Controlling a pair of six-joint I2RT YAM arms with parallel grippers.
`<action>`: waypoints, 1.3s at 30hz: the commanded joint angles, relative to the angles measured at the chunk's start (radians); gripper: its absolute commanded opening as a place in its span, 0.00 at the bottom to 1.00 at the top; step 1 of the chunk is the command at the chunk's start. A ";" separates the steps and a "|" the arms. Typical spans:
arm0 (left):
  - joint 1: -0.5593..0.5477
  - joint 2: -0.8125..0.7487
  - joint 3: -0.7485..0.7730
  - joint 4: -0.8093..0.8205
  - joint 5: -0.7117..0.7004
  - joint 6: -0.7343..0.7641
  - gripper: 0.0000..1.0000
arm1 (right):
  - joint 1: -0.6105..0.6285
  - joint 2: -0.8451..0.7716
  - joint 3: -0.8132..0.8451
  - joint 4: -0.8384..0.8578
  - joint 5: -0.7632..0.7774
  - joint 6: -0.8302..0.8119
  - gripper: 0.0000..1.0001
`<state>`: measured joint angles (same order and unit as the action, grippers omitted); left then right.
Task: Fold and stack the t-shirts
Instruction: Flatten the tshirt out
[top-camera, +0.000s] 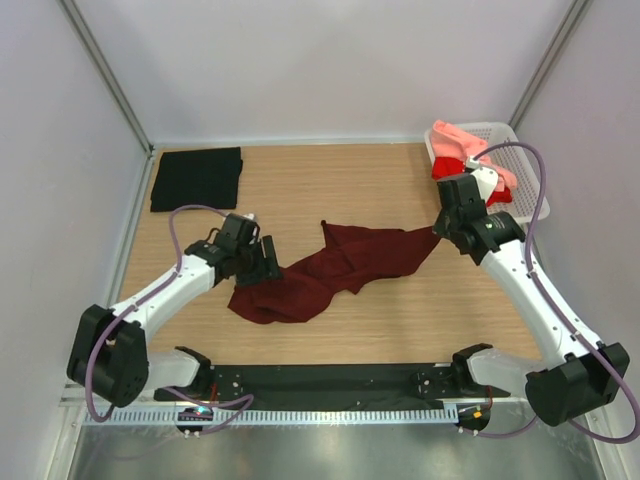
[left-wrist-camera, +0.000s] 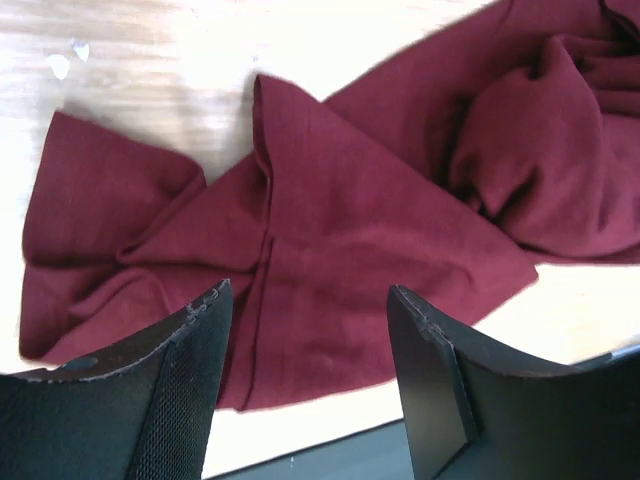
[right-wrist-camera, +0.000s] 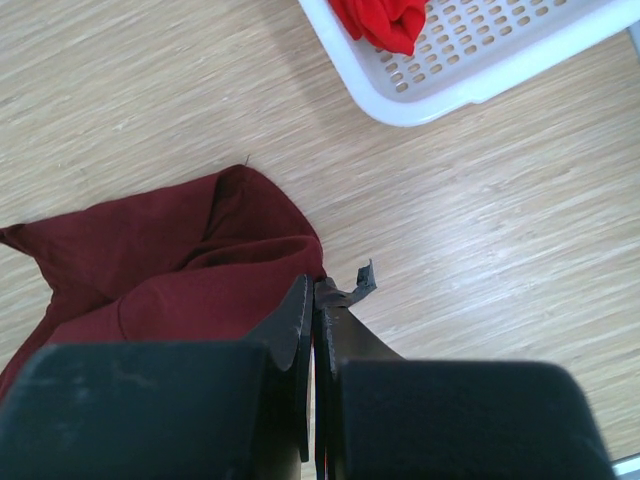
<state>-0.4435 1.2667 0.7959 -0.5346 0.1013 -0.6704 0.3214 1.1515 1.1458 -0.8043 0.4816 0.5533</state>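
Note:
The dark maroon t-shirt (top-camera: 330, 270) lies crumpled across the middle of the wooden table. My left gripper (top-camera: 268, 265) is open and hovers just over its left part; in the left wrist view the cloth (left-wrist-camera: 330, 230) fills the space between and beyond the fingers, with the gripper (left-wrist-camera: 310, 300) empty. My right gripper (top-camera: 440, 232) is shut on the shirt's right corner; the right wrist view shows the gripper (right-wrist-camera: 315, 285) pinching the cloth's (right-wrist-camera: 180, 260) edge. A folded black t-shirt (top-camera: 197, 178) lies at the far left. The salmon pink (top-camera: 455, 138) and bright red (right-wrist-camera: 385, 20) t-shirts are in the basket.
The white lattice basket (top-camera: 530, 190) stands at the far right, right behind my right gripper; its corner shows in the right wrist view (right-wrist-camera: 440, 95). A black strip (top-camera: 320, 380) runs along the near edge. Walls enclose the table on three sides.

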 joint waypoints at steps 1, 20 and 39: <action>0.006 0.032 0.025 0.093 0.011 0.028 0.64 | 0.002 -0.016 -0.004 0.039 -0.032 -0.015 0.01; 0.023 0.355 0.167 0.196 0.097 -0.011 0.13 | 0.002 -0.021 -0.029 0.080 -0.098 -0.012 0.01; 0.025 -0.231 0.915 -0.464 -0.453 0.109 0.00 | -0.085 0.191 0.969 -0.168 -0.098 -0.024 0.01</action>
<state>-0.4229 1.0183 1.7660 -0.8680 -0.3252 -0.5663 0.2382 1.3987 2.1548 -0.9150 0.3717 0.5323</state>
